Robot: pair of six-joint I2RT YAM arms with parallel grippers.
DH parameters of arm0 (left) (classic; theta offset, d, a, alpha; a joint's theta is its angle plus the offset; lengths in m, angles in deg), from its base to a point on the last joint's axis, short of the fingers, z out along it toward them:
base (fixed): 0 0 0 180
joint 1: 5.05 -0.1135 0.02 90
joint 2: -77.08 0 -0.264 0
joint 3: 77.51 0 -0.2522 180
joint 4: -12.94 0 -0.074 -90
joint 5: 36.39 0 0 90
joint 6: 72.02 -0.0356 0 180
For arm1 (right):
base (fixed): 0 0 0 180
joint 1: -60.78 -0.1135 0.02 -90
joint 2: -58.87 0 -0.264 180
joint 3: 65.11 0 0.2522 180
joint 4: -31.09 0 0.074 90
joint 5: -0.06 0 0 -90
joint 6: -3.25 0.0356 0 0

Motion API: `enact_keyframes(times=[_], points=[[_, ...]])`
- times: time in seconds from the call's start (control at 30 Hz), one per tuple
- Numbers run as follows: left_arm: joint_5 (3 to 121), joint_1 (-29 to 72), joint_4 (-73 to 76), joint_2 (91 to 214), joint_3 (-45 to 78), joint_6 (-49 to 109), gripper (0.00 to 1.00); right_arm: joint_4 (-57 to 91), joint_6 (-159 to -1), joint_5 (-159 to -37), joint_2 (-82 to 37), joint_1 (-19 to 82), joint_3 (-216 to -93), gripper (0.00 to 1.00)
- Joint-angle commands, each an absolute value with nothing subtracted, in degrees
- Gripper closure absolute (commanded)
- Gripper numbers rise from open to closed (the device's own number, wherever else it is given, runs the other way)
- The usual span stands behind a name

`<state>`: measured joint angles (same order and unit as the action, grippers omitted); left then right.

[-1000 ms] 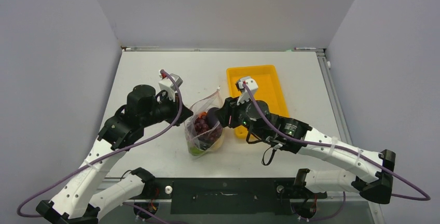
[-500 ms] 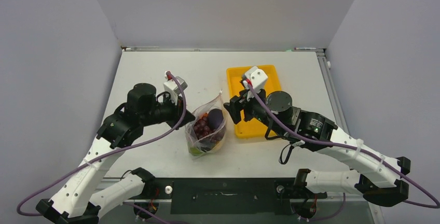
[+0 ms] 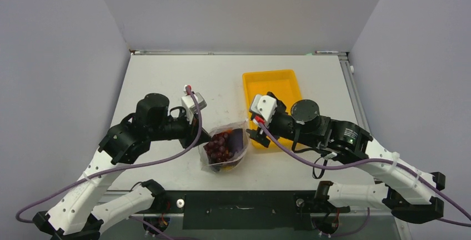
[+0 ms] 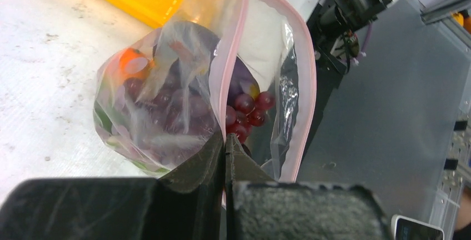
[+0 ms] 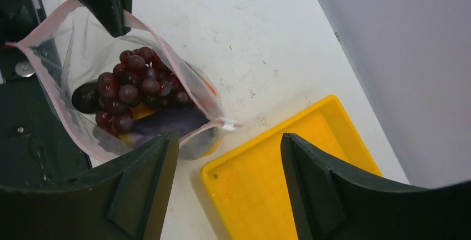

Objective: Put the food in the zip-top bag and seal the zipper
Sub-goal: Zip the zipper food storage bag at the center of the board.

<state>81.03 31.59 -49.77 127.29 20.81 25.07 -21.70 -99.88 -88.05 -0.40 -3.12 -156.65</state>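
**Q:** Where is the bag [image 3: 224, 152] lying?

**A:** On the table [image 3: 166, 79] between the arms, just beside the yellow tray [image 3: 276, 82]. Its mouth is gaping, with grapes [image 5: 130, 87] and an eggplant [image 5: 86, 96] sitting inside.

**Q:** What are the grippers doing?

**A:** The left gripper [image 4: 225, 148] is pinching the bag's rim at the zipper [image 4: 237, 40]. The right gripper [image 5: 228, 140] is hovering spread wide above the mouth, gripping nothing.

**Q:** What is threatening the seal?

**A:** Pressing the strips together misaligned is likely leaving gaps. Tugging the single held rim is likely spilling the contents.

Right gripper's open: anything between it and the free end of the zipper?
Nothing visible. The right gripper hangs open over the zipper end next to the tray; the left gripper pinches one side of the rim, partway along.
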Motion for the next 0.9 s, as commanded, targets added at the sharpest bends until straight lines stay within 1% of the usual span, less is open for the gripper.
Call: enact_keyframes(times=[0.0, 0.23, 0.47, 0.8, 0.87], points=[[80.5, 36.0, -51.7, 127.1, 18.0, 22.5, 1.0, -24.4, -111.8, -97.2, 4.7, -3.4, -156.6, 0.32], [79.3, 39.6, -52.2, 127.5, 18.5, 21.4, 1.0, -31.1, -120.3, -103.2, 7.5, -3.4, -155.4, 0.28], [78.5, 40.4, -52.0, 127.4, 18.9, 21.3, 1.0, -32.2, -121.0, -111.1, 7.3, -3.4, -150.9, 0.28], [77.9, 40.8, -52.3, 128.2, 18.7, 21.4, 1.0, -23.4, -118.1, -118.3, 8.9, -3.6, -140.1, 0.36], [77.8, 40.9, -52.3, 128.2, 18.6, 21.4, 1.0, -21.3, -117.1, -118.9, 9.4, -3.8, -138.3, 0.39]])
